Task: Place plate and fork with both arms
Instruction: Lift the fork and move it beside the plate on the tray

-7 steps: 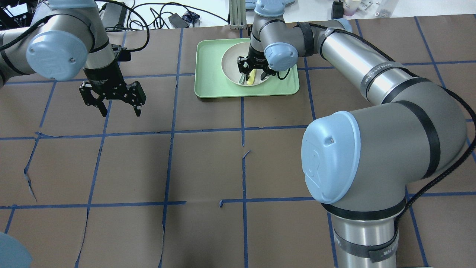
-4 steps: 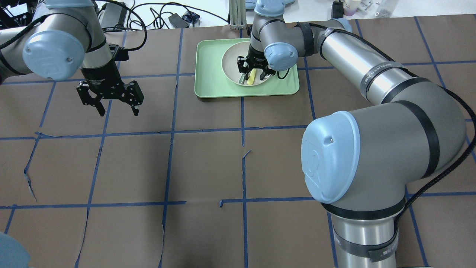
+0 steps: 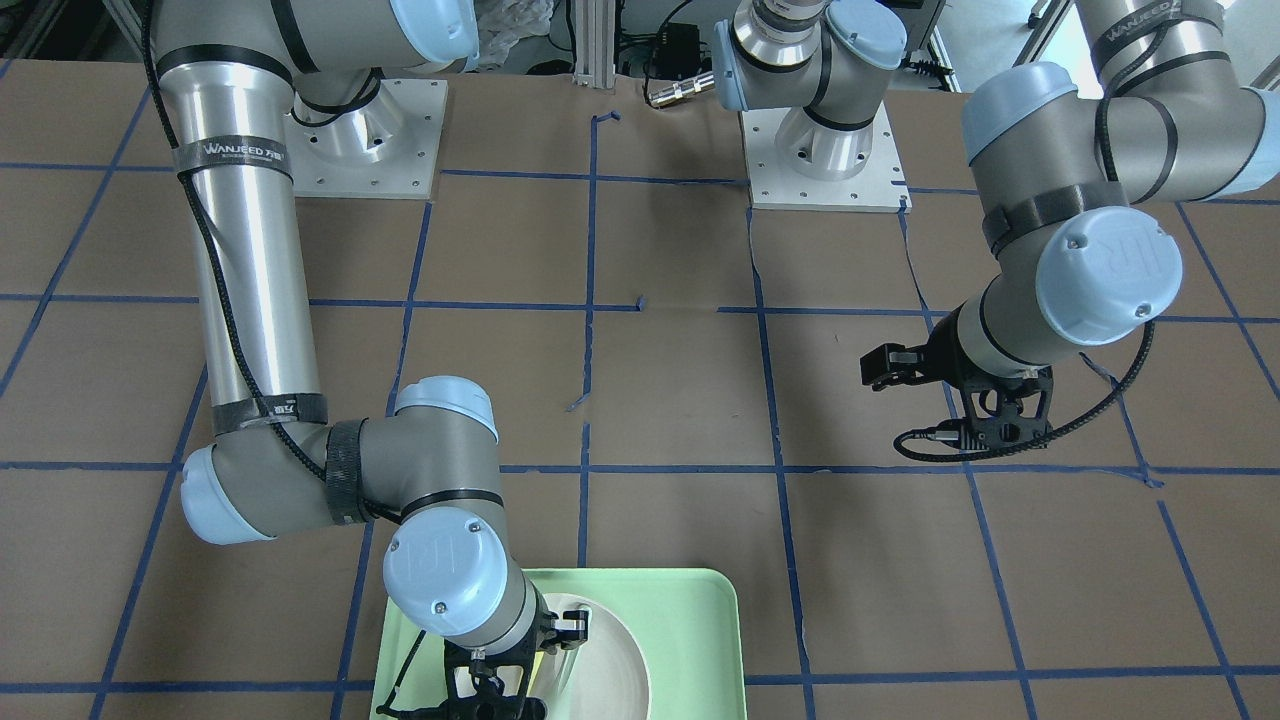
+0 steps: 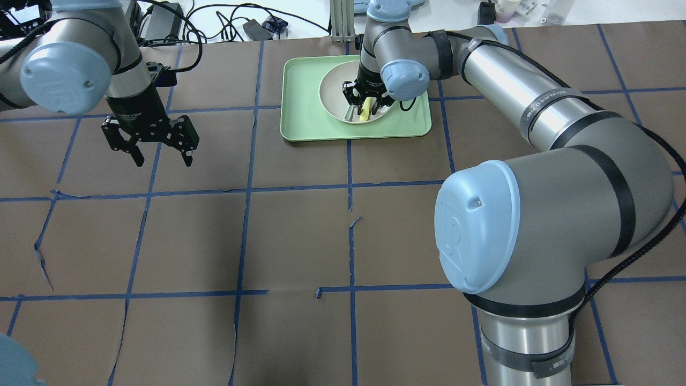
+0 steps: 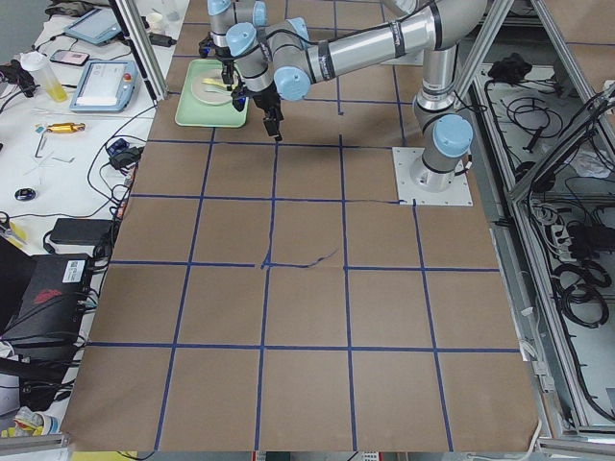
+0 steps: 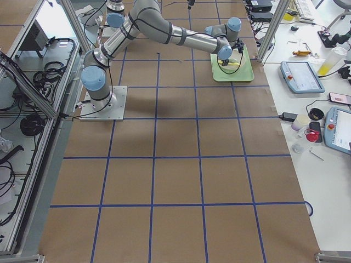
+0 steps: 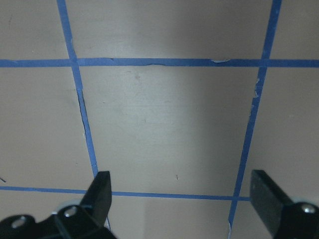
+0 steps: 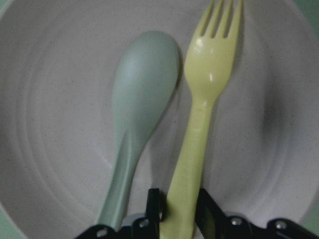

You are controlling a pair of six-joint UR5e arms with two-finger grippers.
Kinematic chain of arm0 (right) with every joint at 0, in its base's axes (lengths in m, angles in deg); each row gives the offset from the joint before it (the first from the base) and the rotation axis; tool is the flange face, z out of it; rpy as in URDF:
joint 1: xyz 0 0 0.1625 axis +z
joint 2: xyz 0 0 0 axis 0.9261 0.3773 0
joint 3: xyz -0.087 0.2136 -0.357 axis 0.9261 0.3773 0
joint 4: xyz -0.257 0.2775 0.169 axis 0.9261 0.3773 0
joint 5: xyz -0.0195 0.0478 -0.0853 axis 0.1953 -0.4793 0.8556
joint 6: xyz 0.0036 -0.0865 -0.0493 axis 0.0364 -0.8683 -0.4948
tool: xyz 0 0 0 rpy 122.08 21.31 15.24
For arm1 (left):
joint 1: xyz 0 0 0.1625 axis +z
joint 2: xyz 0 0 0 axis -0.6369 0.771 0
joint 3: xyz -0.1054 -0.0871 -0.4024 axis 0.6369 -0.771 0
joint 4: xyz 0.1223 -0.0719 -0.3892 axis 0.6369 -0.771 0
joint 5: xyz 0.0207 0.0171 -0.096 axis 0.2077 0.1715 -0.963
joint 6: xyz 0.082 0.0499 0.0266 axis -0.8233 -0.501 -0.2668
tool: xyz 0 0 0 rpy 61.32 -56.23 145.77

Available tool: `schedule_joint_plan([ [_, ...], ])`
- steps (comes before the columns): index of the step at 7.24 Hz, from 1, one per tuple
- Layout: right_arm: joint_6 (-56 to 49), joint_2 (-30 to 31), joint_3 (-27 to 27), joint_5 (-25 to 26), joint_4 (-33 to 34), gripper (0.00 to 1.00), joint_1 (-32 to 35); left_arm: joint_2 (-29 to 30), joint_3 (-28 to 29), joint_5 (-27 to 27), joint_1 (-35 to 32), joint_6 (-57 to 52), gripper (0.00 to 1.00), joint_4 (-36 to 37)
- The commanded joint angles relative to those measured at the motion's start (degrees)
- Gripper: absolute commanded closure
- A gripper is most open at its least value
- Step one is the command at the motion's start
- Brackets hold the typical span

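Note:
The off-white plate [image 4: 332, 92] sits in the mint-green tray [image 4: 300, 115] at the table's far middle. The yellow fork [image 8: 207, 94] lies in the plate beside a pale grey-green spoon [image 8: 142, 94]. My right gripper [image 8: 180, 199] points down into the plate [image 8: 55, 124], and its fingers are closing on the fork's handle. In the overhead view the right gripper [image 4: 367, 103] hides most of the fork [image 4: 365, 111]. My left gripper [image 4: 159, 153] is open and empty over bare brown table, well left of the tray. Its wrist view [image 7: 182, 181] shows only paper and blue tape.
The tray [image 3: 690, 620] is near the table's far edge, with cables and boxes [image 4: 252, 27] beyond it. My right arm's elbow [image 4: 536, 214] looms over the near right of the table. Brown paper with blue tape lines [image 4: 246, 187] covers the table.
My left gripper has hardly moved, still open. My right gripper's fingers have closed in on the fork's handle in the plate.

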Motion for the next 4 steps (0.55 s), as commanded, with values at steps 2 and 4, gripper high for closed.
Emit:
schedule_joint_plan([
  [2,0.68,0.52,-0.15,-0.05,-0.49,1.0,0.7,-0.16,0.06,0.09,0.13,-0.23,0.0,-0.05],
  [4,3.84,4.89,-0.24,0.12,-3.37,1.0,1.32,-0.16,0.06,0.09,0.13,-0.31,0.0,-0.05],
])
